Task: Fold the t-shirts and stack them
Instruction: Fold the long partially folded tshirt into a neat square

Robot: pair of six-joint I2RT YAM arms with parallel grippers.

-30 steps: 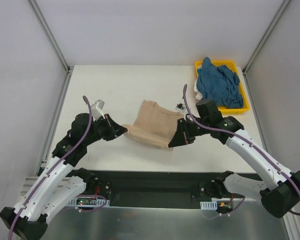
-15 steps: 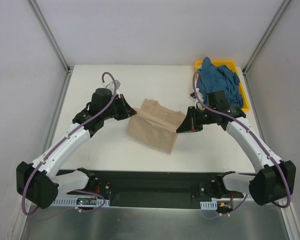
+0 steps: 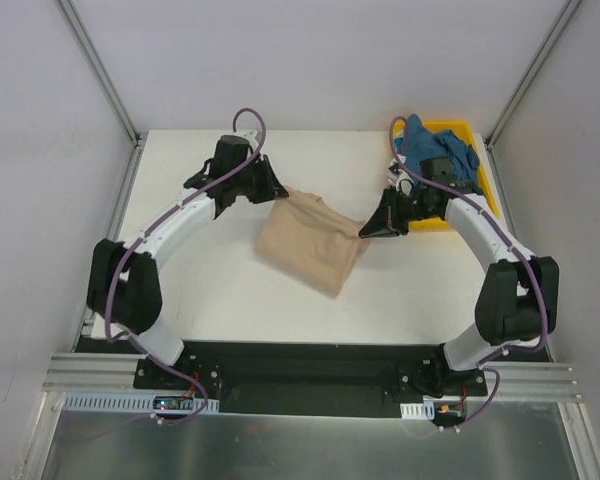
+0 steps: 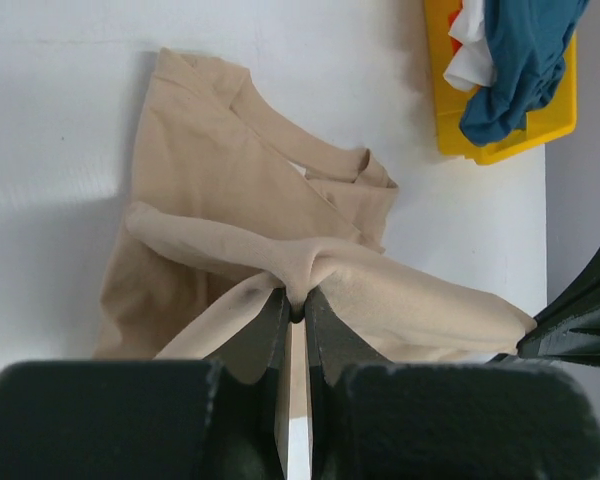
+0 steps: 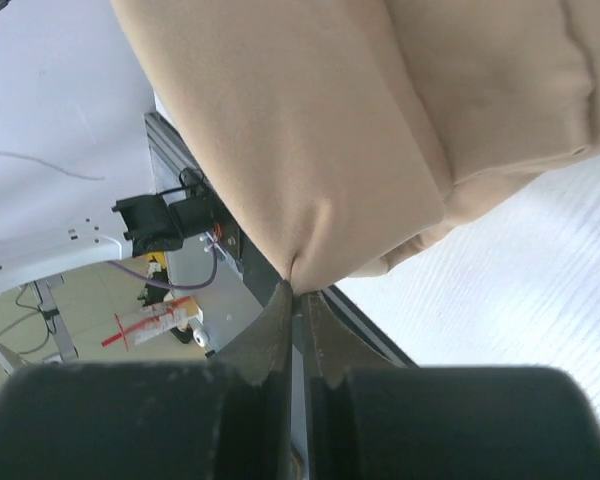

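The tan-beige t-shirt (image 3: 312,242) lies partly folded in the middle of the white table. My left gripper (image 3: 279,193) is shut on its far-left edge and holds a pinch of cloth (image 4: 296,283) lifted. My right gripper (image 3: 365,232) is shut on the shirt's right edge (image 5: 300,278), also lifted. The cloth hangs stretched between both grippers. The teal-blue t-shirt (image 3: 442,158) lies crumpled in the yellow tray (image 3: 477,135) at the far right; it also shows in the left wrist view (image 4: 520,60).
The yellow tray (image 4: 450,110) also holds a bit of white cloth (image 4: 470,55). Grey walls stand on three sides of the table. The black rail (image 3: 310,365) with the arm bases runs along the near edge.
Both grippers have carried the shirt's near edge away from the front of the table toward the back, folding the tan shirt over itself. Both arms are now stretched farther out.
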